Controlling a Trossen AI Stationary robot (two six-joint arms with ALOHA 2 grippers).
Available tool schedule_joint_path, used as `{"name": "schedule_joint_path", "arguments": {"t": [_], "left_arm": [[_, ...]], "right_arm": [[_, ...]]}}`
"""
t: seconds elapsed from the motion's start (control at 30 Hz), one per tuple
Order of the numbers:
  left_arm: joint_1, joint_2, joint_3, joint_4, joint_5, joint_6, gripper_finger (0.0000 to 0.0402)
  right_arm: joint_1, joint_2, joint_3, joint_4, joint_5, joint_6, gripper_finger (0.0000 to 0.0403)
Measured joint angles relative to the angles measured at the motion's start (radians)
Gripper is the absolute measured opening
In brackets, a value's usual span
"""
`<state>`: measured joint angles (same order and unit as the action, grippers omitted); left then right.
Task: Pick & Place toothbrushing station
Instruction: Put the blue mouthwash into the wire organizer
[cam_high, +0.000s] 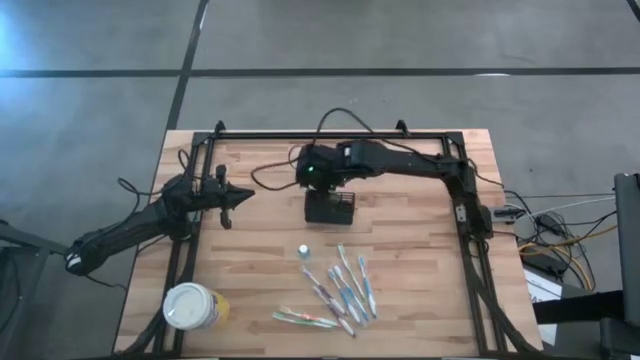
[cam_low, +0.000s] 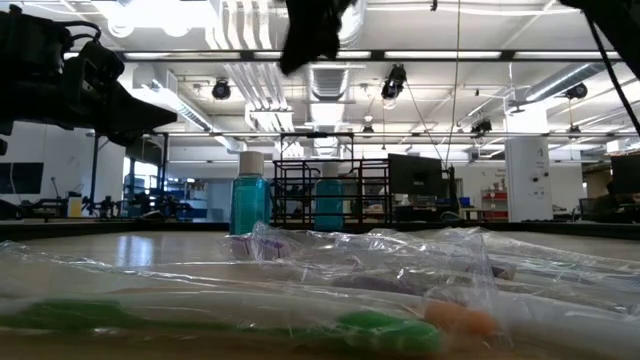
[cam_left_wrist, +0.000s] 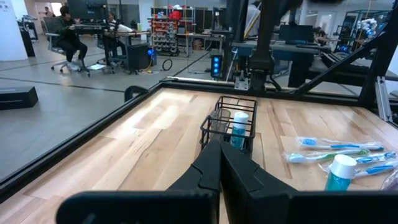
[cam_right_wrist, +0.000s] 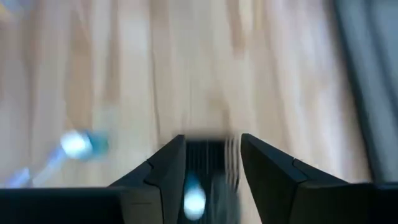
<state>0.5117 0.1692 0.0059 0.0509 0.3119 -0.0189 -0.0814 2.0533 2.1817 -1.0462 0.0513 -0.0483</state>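
The toothbrushing station (cam_high: 330, 207), a small black wire caddy, stands on its base on the wooden table, near the middle. It holds a teal bottle with a white cap (cam_left_wrist: 239, 127). My right gripper (cam_high: 320, 185) hangs open above the caddy, slanting down, and touches nothing. In the right wrist view the caddy (cam_right_wrist: 208, 168) shows blurred in the gap between my right gripper's (cam_right_wrist: 211, 140) fingers. My left gripper (cam_high: 235, 197) waits shut over the table's left part, pointing at the caddy (cam_left_wrist: 229, 127).
Several wrapped toothbrushes (cam_high: 340, 290) lie near the table's front edge. A small teal bottle (cam_high: 304, 250) stands just behind them. A yellow cup with a white lid (cam_high: 190, 307) stands at the near left corner. A black frame (cam_high: 330, 133) borders the table.
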Motion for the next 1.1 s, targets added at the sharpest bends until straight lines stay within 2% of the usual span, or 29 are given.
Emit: {"name": "schedule_joint_path", "arguments": {"t": [0.17,0.3,0.57,0.7,0.8,1.1], "left_arm": [[0.000,0.004,0.000,0.000,0.000,0.000,0.0005],[0.000,0.007,0.000,-0.003,0.000,0.000,0.0005],[0.000,0.015,0.000,-0.004,0.000,0.000,0.0005],[0.000,0.016,0.000,-0.004,0.000,0.000,0.0005],[0.000,0.018,0.000,-0.005,0.001,-0.019,0.0005],[0.000,0.026,0.000,-0.006,0.003,-0.032,0.0005]], "right_arm": [[0.017,-0.145,-0.103,0.234,-0.012,-0.097,0.0126],[0.009,-0.292,-0.264,0.385,-0.055,-0.117,0.0101],[0.009,-0.631,-0.791,0.839,-0.087,-0.112,0.0043],[0.009,-0.758,-1.077,1.151,-0.107,-0.072,0.0022],[0.009,-0.821,-1.267,1.349,-0.137,-0.041,0.0012],[-0.010,-0.982,-1.698,1.734,-0.131,0.052,0.0008]]}}
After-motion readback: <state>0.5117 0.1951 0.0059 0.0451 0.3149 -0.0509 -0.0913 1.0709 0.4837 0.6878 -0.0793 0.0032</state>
